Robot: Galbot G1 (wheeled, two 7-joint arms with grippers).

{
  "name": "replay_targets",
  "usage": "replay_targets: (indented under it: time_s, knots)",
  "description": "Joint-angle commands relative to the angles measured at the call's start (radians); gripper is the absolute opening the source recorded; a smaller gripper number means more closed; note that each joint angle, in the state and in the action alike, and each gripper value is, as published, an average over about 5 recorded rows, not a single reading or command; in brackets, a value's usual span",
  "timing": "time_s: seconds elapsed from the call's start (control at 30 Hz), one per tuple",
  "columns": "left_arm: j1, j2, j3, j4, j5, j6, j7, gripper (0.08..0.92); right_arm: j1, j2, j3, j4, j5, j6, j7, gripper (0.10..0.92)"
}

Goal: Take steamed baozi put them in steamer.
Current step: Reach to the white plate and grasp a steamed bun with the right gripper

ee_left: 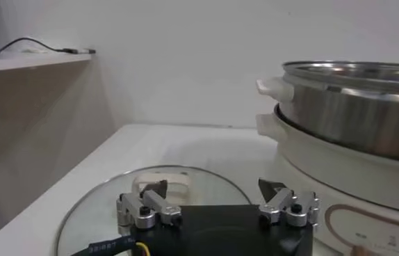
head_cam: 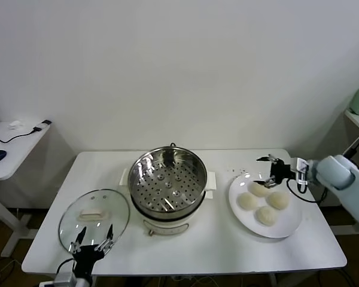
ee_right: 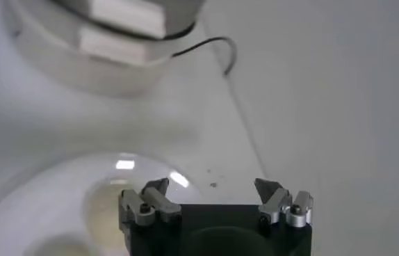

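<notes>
Hovering over the white plate [head_cam: 287,230], the right gripper [head_cam: 267,169] was held open above the rear baozi [head_cam: 259,189]; a centred descent was judged advisable before closing. Left gripper [head_cam: 93,240] sat open, parked by the glass lid [head_cam: 78,224].

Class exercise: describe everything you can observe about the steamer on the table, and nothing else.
The steamer is a wide, round pot of shiny metal standing upright on a white base near the middle of the white table. It is uncovered; inside lies a perforated tray, with no buns on it. The left wrist view shows white side handles on the pot and the base. It stands between the glass lid and the plate. Neither gripper touches it.
</notes>
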Motion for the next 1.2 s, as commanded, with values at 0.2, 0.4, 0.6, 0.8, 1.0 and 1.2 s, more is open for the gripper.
replay_targets:
  time_s: [0.2, 0.4, 0.6, 0.8, 1.0, 1.2]
  knots:
    - [-0.005, -0.003, 0.0, 0.005, 0.003, -0.003, 0.005, 0.823, 0.41, 0.175, -0.656, -0.276, 0.085, -0.046, -0.179, 0.823]
    - [-0.004, -0.006, -0.001, 0.007, 0.002, -0.004, 0.005, 0.823, 0.269, 0.253, -0.533, -0.358, 0.07, -0.082, -0.11, 0.823]
    - [0.0, -0.01, 0.004, 0.014, 0.008, -0.009, 0.004, 0.823, 0.189, 0.303, -0.453, -0.427, 0.044, -0.096, -0.09, 0.823]
    - [0.004, -0.013, 0.01, 0.018, 0.019, -0.016, 0.003, 0.823, 0.142, 0.336, -0.407, -0.471, 0.023, -0.097, -0.076, 0.823]
    - [0.002, -0.016, 0.02, 0.023, 0.029, -0.021, 0.001, 0.823, 0.115, 0.369, -0.354, -0.524, -0.015, -0.096, -0.04, 0.823]
    - [0.001, -0.017, 0.025, 0.028, 0.034, -0.021, 0.0, 0.823, 0.116, 0.382, -0.351, -0.547, -0.016, -0.091, -0.058, 0.821]
